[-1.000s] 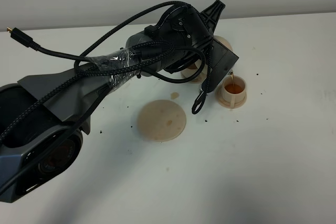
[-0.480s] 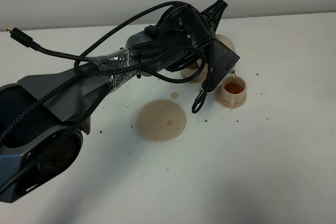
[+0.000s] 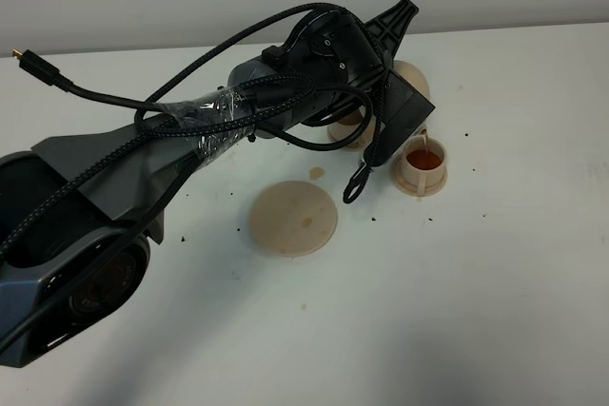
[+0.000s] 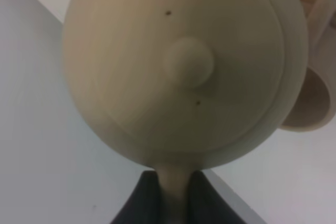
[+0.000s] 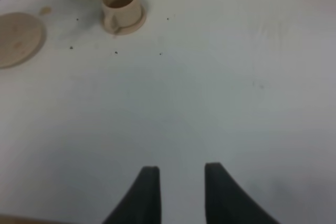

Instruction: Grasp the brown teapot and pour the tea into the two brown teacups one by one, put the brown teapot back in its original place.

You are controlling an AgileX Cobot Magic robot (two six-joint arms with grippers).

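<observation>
Pouring: you are tipping the brown teapot (image 3: 406,73) above the teacup right of centre (image 3: 422,166), and a thin stream runs from spout to cup.
Saucer (image 3: 293,218): bare, at the middle of the table (image 3: 495,273), waiting for the pot's return.
Other teacup (image 3: 350,132): half hidden under your wrist; I cannot tell its fill.
Left gripper (image 4: 173,203): clamped tight on the teapot's handle.
Change: over the last second your wrist has rolled slightly further and tea keeps flowing. The cup looks nearly full, so level off soon.
Right gripper (image 5: 177,182): jaws apart, holding nothing, well apart from the cups.
</observation>
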